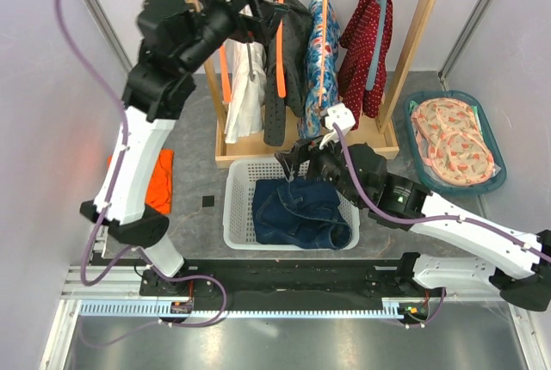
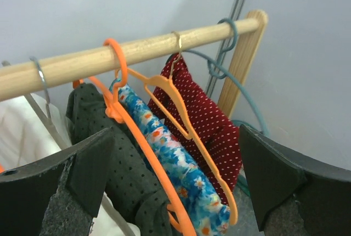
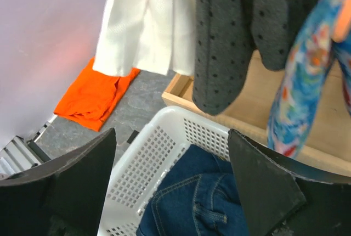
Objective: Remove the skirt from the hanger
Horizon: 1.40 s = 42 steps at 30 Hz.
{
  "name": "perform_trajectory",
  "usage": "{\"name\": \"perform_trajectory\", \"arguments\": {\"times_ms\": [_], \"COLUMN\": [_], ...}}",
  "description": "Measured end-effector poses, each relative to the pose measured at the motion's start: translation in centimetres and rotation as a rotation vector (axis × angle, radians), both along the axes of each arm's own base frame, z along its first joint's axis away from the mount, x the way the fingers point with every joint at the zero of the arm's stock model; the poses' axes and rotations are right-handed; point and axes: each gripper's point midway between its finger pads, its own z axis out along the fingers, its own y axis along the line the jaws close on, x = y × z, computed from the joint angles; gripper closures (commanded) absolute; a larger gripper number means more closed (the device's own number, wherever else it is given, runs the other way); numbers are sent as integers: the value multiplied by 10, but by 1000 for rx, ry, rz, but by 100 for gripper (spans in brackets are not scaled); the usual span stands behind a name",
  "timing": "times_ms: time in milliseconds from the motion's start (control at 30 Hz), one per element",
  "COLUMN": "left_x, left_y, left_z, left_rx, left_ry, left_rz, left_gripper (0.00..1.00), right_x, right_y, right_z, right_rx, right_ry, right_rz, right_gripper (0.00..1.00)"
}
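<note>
The denim skirt [image 1: 301, 211] lies crumpled in the white basket [image 1: 234, 215], on no hanger, filling its right side. The right hand [image 1: 297, 159] hangs wide open over the far rim, just beneath the hem of the grey garment [image 3: 219, 55]. The left hand [image 2: 175, 175], spread wide and holding nothing, sits up by the rod [image 2: 137, 49], facing the crowded hangers. An orange cloth [image 1: 157, 181] lies on the desk [image 1: 198, 172], apart from the basket's left edge.

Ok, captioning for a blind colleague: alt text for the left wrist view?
The open left gripper faces a wooden rail hung with a dark dotted garment and a blue floral garment on orange hangers, and a red dotted garment on a blue-grey one.
</note>
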Motion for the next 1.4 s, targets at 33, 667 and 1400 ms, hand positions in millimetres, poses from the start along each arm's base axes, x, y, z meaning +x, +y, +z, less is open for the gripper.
{"name": "perform_trajectory", "arguments": {"times_ms": [33,667,1400], "left_x": [9,77,86], "left_y": [-4,14,33], "left_z": [-9,-90,-106], "left_rx": [13,135,160], "left_ry": [16,159,176], "left_rz": [16,269,334], "left_gripper": [0,39,21], "right_x": [-1,-6,-7], "right_y": [-4,-41,-51], "right_z": [-2,-22,-35], "right_rx": [-1,-37,-68], "right_ry": [1,16,39], "right_rz": [-6,-92,-121], "right_gripper": [13,18,19]}}
